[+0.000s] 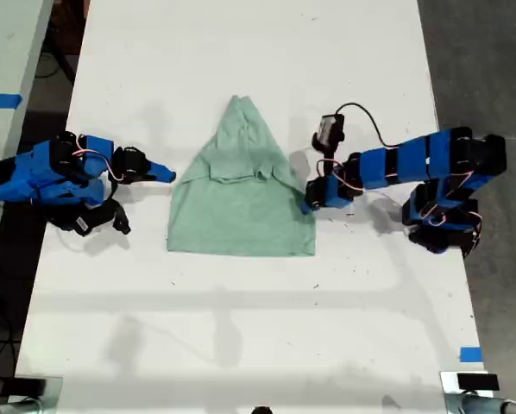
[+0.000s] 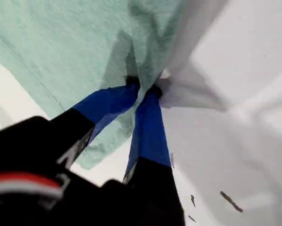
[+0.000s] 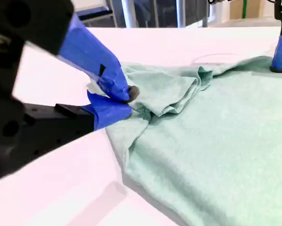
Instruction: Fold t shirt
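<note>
While my first gripper (image 2: 143, 87) has its blue fingers (image 2: 150, 127) pinching the edge of the pale sage-green wrinkled cotton t shirt (image 1: 241, 203) at the exterior view's right, my second gripper (image 3: 127, 101) pinches the opposite sleeve fold; shirt lies mid white tabletop (image 1: 241, 328); best to lift both edges evenly, keeping tension; no containers visible.

Bright, even overhead light, soft shadows on the white table (image 1: 241, 328), blurred close foreground in both wrist views.
</note>
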{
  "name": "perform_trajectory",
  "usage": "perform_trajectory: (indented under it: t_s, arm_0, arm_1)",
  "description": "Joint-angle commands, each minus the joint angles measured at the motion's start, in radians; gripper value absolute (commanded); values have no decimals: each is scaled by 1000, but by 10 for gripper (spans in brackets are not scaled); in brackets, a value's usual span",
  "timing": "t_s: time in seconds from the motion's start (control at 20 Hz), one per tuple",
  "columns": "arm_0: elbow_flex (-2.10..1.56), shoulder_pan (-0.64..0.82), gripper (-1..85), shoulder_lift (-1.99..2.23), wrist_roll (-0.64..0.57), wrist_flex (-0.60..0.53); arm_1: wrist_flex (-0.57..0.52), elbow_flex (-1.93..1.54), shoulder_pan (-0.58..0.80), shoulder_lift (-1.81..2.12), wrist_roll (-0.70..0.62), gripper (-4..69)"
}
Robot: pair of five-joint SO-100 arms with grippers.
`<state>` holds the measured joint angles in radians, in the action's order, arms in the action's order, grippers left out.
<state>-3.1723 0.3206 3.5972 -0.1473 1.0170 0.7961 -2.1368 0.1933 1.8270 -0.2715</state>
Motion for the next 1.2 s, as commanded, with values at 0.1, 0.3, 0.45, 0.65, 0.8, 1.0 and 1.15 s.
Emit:
perform_trajectory:
  t_s: [0.1, 0.3, 0.45, 0.65, 0.8, 1.0, 1.15]
  arm_0:
    - [-3, 6, -1, 6, 12, -2]
    - [-2, 5, -1, 6, 12, -2]
    - [-2, 5, -1, 6, 11, 0]
    - [-2, 2, -1, 6, 9, 0]
    - [0, 2, -1, 6, 8, 0]
    - [0, 3, -1, 6, 8, 0]
    - [0, 9, -1, 6, 6, -3]
  arm_1:
    - [109, 479, -64, -95, -124, 14]
    - [114, 899, -114, -414, -198, 13]
    - [156, 1086, -115, -566, -212, 123]
    - [310, 1011, -89, -410, -176, -22]
    - [411, 752, -60, -94, -123, -22]
    - [407, 133, 6, 637, -54, -22]
    - [541, -218, 35, 1210, -20, -20]
